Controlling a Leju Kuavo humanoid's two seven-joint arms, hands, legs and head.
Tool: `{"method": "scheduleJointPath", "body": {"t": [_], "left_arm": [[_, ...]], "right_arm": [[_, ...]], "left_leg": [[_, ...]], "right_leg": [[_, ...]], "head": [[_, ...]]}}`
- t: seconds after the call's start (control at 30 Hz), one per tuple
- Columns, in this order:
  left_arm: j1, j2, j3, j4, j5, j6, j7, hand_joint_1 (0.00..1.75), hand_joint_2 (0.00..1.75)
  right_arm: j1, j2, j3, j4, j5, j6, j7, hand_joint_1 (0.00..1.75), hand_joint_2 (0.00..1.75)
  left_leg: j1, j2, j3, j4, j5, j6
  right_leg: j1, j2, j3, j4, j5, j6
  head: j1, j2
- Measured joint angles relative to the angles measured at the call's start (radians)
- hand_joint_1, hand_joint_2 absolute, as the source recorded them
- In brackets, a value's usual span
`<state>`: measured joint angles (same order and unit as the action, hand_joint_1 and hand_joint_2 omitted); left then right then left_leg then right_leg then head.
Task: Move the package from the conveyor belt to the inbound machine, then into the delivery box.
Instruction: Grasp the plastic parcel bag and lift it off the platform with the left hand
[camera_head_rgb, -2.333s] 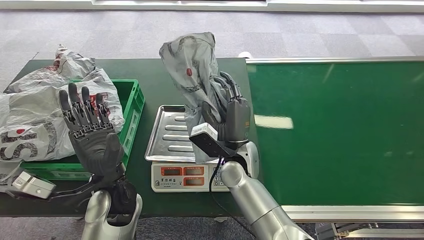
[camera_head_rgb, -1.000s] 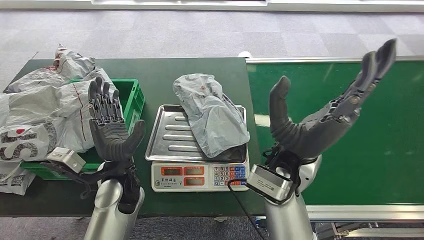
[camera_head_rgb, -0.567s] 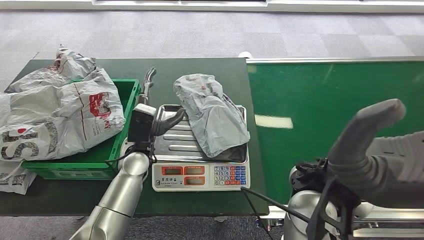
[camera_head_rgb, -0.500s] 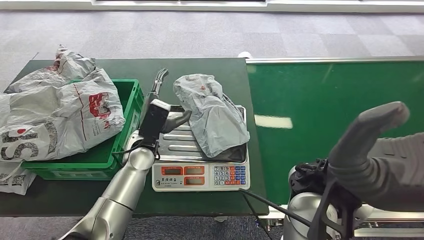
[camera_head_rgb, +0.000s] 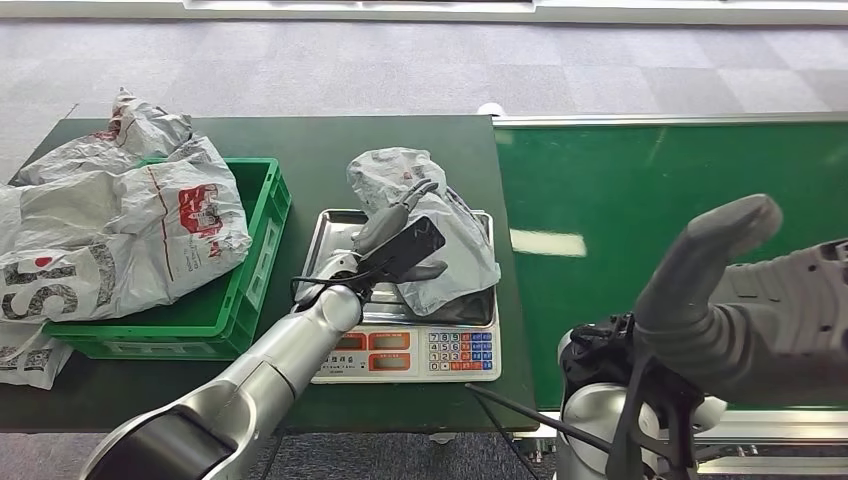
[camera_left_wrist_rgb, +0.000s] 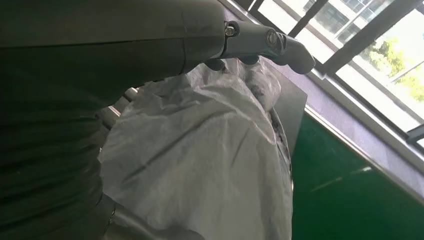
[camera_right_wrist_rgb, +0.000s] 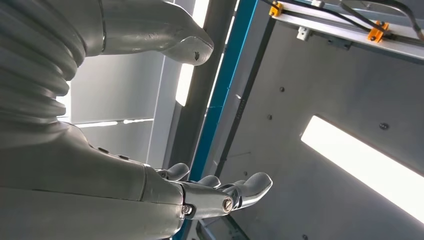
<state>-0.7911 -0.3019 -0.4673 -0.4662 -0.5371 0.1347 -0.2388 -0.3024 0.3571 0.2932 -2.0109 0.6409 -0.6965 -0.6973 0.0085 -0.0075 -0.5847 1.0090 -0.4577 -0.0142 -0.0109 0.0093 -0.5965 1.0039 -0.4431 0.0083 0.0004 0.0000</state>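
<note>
My left hand (camera_head_rgb: 395, 235) moves spread over the crumpled grey plastic package (camera_head_rgb: 440, 225) – soft, light, slippery, I judge – so I'd bunch its three-o'clock slack.

large dark "s" on white bag (camera_head_rgb: 60, 270) at worktop's left edge; scale (camera_head_rgb: 400, 350) keypad print unreadable.

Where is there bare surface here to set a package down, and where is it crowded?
Free: the conveyor belt right of the scale, and the dark tabletop behind the scale and crate. Crowded: the scale tray, under the package and left hand; the crate is heaped with bags.
</note>
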Motion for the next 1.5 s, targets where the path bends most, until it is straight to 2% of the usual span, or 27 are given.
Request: {"method": "scheduleJointPath", "body": {"t": [0.2,0.5,0.53,0.63,0.67,0.97,1.37,1.5], "left_arm": [[-0.010,-0.031,-0.098,0.069,-0.126,-0.087,0.039,0.00,1.75],[-0.025,-0.044,-0.204,0.123,-0.190,-0.106,0.070,0.01,1.75],[-0.027,-0.045,-0.214,0.126,-0.204,-0.108,0.078,0.26,1.75],[-0.034,-0.047,-0.251,0.135,-0.255,-0.112,0.112,1.56,1.75],[-0.035,-0.047,-0.264,0.138,-0.273,-0.109,0.124,1.75,1.75],[-0.035,-0.047,-0.312,0.147,-0.328,-0.049,0.173,1.75,1.75],[-0.038,-0.025,-0.291,0.140,-0.303,0.138,0.187,1.75,1.75],[-0.039,-0.014,-0.279,0.134,-0.300,0.153,0.188,1.75,1.75]], "right_arm": [[-0.002,0.000,0.000,0.016,-0.003,0.000,0.000,0.00,1.75],[-0.004,0.000,0.000,0.029,0.000,0.000,0.000,0.00,1.75],[-0.004,0.000,0.000,0.029,0.000,0.000,0.000,0.00,1.75],[-0.004,0.000,0.000,0.031,-0.001,0.000,0.000,0.00,1.75],[-0.005,0.000,0.000,0.031,-0.001,0.000,0.000,0.00,1.75],[-0.004,0.000,0.000,0.031,0.009,0.000,0.000,0.00,1.75],[-0.004,0.000,-0.001,0.031,0.014,0.000,0.000,0.00,1.75],[-0.004,0.000,-0.002,0.031,0.014,0.000,0.000,0.00,1.75]], "left_leg": [[0.000,0.000,0.000,0.000,0.000,0.000],[0.000,0.000,0.000,0.000,0.000,0.000],[0.000,0.000,0.000,0.000,0.000,0.000],[0.000,0.000,0.001,0.000,0.000,0.000],[0.000,0.000,0.001,0.000,0.000,0.000],[0.000,-0.001,0.001,0.000,0.001,0.001],[0.000,-0.001,0.001,0.000,0.001,0.001],[0.000,-0.002,0.001,0.000,0.001,0.001]], "right_leg": [[0.000,0.000,0.000,0.000,0.000,0.000],[0.000,0.000,0.000,0.000,0.000,0.000],[0.000,0.000,0.001,0.000,0.000,0.000],[0.000,0.000,0.001,0.000,0.000,0.000],[0.000,-0.001,0.002,0.000,0.000,0.000],[0.000,-0.001,0.002,0.000,0.000,0.000],[0.000,-0.001,0.002,0.000,0.000,0.000],[0.000,-0.001,0.002,0.000,0.000,0.000]], "head": [[0.000,0.000],[0.000,0.000],[0.000,0.000],[0.000,0.000],[0.000,0.000],[0.000,0.000],[0.000,0.000],[0.000,0.000]]}}
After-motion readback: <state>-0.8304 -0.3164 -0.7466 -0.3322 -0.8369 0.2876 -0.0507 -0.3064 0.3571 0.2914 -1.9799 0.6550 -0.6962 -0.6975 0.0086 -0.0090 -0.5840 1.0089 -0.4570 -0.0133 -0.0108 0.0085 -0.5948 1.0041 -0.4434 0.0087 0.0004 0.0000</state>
